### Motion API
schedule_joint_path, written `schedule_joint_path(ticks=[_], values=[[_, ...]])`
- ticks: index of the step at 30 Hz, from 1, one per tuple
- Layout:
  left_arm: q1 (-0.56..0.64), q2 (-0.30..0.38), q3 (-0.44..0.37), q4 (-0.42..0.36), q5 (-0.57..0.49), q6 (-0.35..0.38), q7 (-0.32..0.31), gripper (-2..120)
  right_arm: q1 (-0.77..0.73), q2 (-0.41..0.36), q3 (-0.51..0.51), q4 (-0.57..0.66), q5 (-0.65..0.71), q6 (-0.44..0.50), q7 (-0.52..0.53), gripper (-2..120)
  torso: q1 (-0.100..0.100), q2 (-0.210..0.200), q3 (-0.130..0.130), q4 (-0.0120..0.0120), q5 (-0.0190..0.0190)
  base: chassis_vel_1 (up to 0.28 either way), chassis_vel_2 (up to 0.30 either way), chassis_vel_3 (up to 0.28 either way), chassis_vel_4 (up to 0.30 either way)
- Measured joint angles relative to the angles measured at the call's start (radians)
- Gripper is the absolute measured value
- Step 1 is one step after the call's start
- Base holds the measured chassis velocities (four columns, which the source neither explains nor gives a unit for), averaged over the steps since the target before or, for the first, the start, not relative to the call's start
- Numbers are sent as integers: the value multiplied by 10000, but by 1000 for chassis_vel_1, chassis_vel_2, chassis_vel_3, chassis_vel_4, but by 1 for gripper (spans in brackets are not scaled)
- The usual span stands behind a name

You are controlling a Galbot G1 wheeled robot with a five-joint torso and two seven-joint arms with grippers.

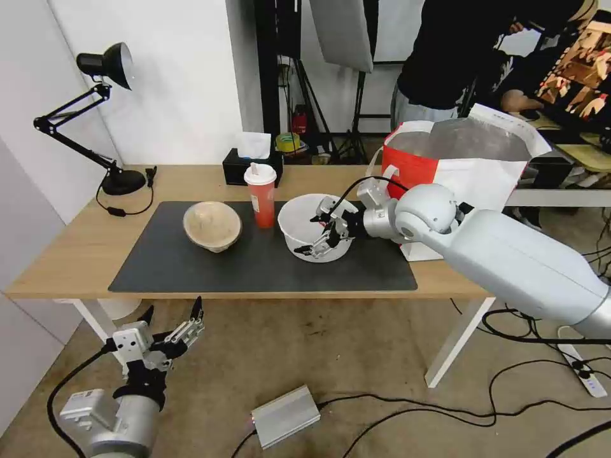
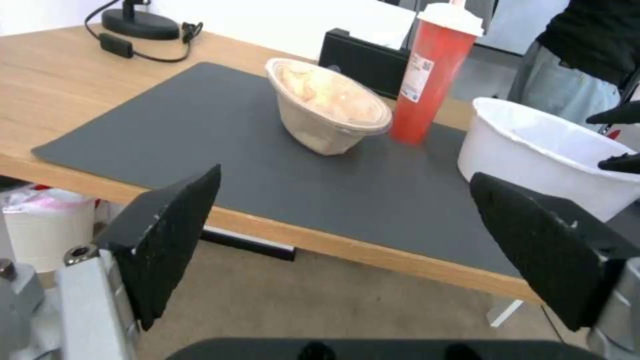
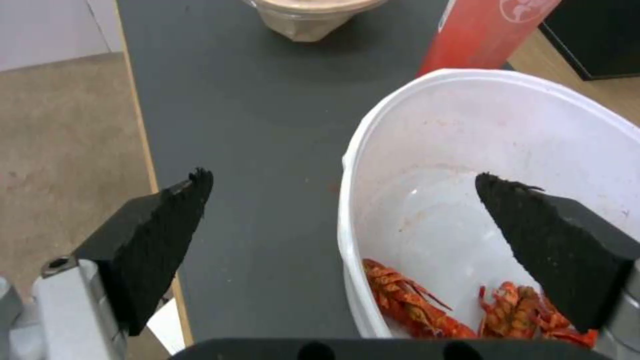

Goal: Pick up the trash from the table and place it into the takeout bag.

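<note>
From the head camera, the right gripper [image 1: 320, 234] is straddling the white bowl's [image 1: 299, 228] near rim on the mat [image 1: 191, 270], fingers spread; the takeout bag [image 1: 458, 172] is standing just beside it. The left gripper [image 1: 173, 317] is held open in front of the table [image 1: 70, 254]. Through the left wrist camera, the beige bowl [image 2: 327, 112] is sitting beside the red cup [image 2: 430, 75]. At the right wrist camera, red scraps [image 3: 467, 310] are lying inside the white bowl.

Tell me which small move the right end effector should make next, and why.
Probably shut on the rim: the open right end effector straddles the near wall of the white plastic bowl, one finger inside, the other outside over the mat. Nothing is gripped yet.
</note>
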Motion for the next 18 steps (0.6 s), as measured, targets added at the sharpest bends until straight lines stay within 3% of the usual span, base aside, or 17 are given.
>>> schedule_joint_path(ticks=[18], values=[[-82,17,83,49,-5,-7,0,100,1,129,-125,-363,-285,95,-182,100,0,0,0,0,0,0,0,0,0]])
